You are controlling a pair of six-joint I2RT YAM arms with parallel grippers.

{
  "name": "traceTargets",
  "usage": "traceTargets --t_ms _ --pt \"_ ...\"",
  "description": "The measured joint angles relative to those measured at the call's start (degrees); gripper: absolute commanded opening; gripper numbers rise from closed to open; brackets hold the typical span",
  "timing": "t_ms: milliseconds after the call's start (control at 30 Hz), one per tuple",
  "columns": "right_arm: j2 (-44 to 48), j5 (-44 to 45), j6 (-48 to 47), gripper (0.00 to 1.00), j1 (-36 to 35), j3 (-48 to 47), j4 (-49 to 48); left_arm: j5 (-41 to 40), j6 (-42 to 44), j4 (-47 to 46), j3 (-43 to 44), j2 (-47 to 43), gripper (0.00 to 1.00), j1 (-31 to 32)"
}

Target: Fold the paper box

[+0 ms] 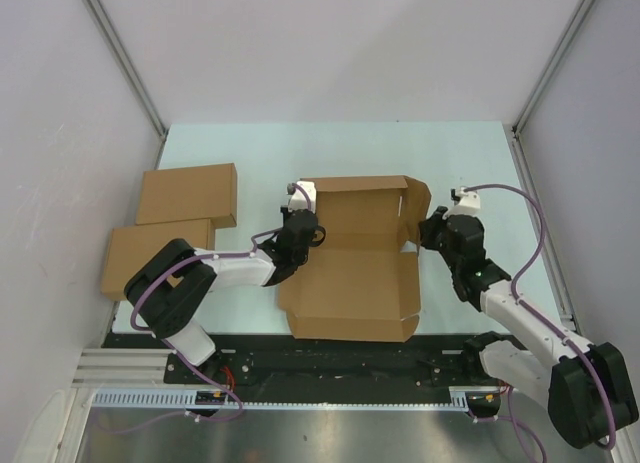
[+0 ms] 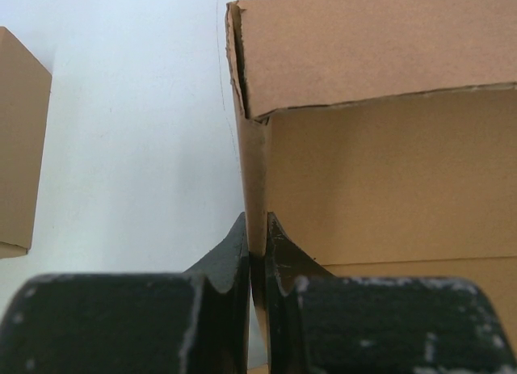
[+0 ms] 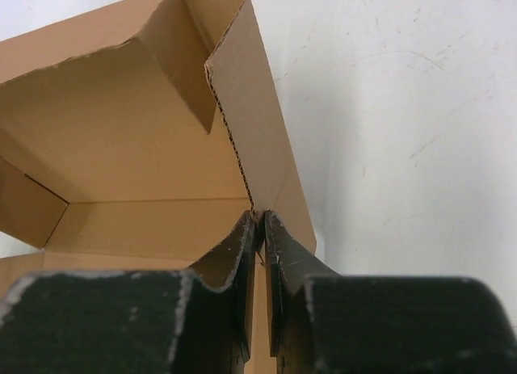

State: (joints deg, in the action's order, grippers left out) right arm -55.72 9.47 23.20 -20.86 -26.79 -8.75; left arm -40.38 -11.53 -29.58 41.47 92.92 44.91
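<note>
- Left gripper (image 2: pixel 254 229): clamped on the left wall of the paper box (image 1: pixel 355 273), apparently to hold it upright.
- Paper box: middle of the table (image 1: pixel 260 153); far half walled, near panel flat.
- Right gripper (image 3: pixel 260 220): pinched on the right wall, likely bracing that side.

In the left wrist view we lose the paper box (image 2: pixel 388 172) past the right edge, and the brown box (image 2: pixel 18 140) left of it is cut by the frame.
</note>
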Motion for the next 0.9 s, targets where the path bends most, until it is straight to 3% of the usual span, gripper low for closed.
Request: traceTargets --t_ms 267,433,733,900 --pt "0.07 6.51 -0.46 0.09 -7.39 0.00 -0.17 -0.42 0.04 -2.64 -1.33 0.00 0.00 -0.02" --pt "0.00 8.11 -0.85 0.09 -10.73 -0.37 -0.04 -0.35 0.42 -9.27 -4.74 -0.07 0.00 -0.02" --pt "-0.35 8.31 -2.38 0.08 -10.21 -3.30 3.82 -0.09 2.08 -16.35 -8.39 -0.11 0.00 0.07" --pt "-0.24 7.56 -3.32 0.08 -5.40 -3.85 5.60 0.04 2.56 -17.46 -8.96 -0.15 0.00 0.07"
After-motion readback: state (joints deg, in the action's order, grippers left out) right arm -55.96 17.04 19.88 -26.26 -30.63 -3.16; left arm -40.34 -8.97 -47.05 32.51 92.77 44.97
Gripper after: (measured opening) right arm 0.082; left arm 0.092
